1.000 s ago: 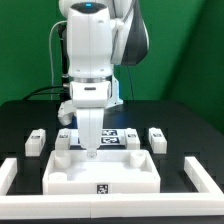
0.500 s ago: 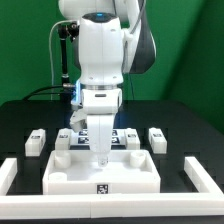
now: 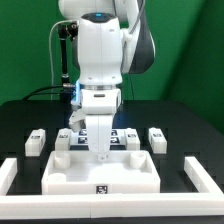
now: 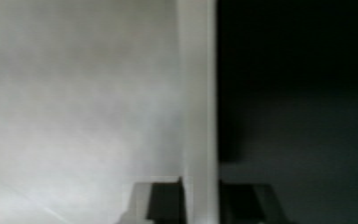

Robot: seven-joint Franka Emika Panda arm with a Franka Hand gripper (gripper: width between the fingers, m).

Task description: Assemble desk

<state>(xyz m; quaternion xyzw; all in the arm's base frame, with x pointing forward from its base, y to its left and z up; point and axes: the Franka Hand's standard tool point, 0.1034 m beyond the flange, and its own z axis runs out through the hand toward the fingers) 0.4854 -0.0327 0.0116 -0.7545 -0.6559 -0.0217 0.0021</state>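
1. Exterior view — the gripper (image 3: 103, 155) had shifted toward the exterior view's right since a second before, down at the far edge of the tabletop (image 3: 75, 175), which lay flat just before the row of legs (image 3: 157, 138).
2. Wrist view — we saw its fingers (image 4: 162, 203) clamped on the tabletop's rim (image 4: 197, 100) from both sides.

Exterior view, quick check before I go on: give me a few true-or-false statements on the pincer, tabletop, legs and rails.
1. The pincer is down at the tabletop's far rim. True.
2. A leg is lifted in the air. False: the legs rest low, beyond the tabletop.
3. Rails lie on both sides of the tabletop. True.
4. The tabletop stands on edge. False: it lies flat, open side up.
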